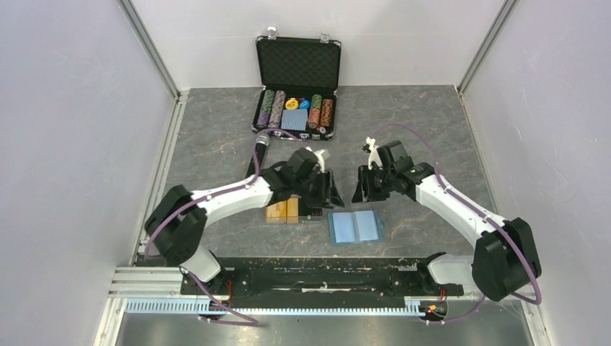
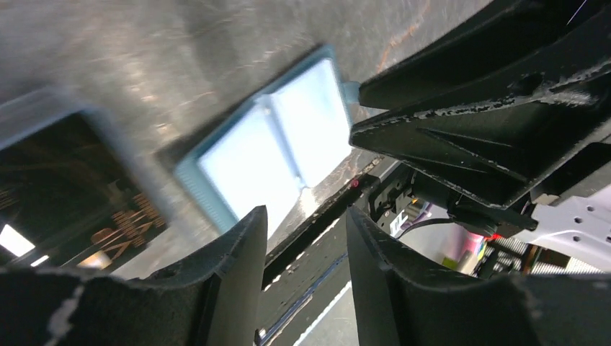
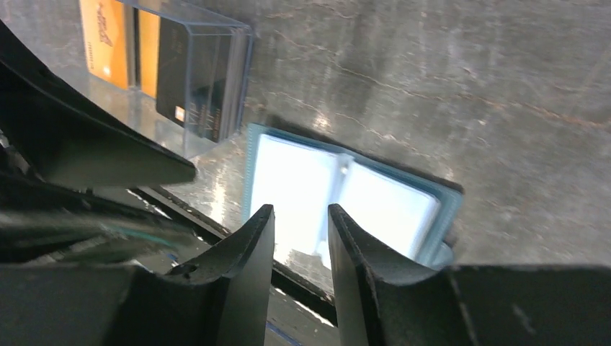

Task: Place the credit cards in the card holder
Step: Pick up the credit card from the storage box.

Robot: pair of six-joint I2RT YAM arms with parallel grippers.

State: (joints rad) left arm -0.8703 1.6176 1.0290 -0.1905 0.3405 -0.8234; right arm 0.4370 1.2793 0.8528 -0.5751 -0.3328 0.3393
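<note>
I see the teal-blue fold-over card holder (image 1: 354, 226) lying open, the thin orange-yellow credit cards (image 1: 281, 211) boxed in clear plastic (image 3: 241, 72), and the left gripper (image 2: 304, 223) and right gripper (image 3: 300, 216) parted and empty, so I judge no card is loaded yet.

Teal-blue card holder (image 1: 354, 226), orange credit cards (image 1: 281, 211)

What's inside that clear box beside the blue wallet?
Orange cards and a dark card show inside the clear box. The left gripper covers part of it, hiding the count.

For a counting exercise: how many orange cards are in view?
2. One orange card and a second sit side by side in the clear box, left of the open card holder; more may hide under the left arm.
</note>
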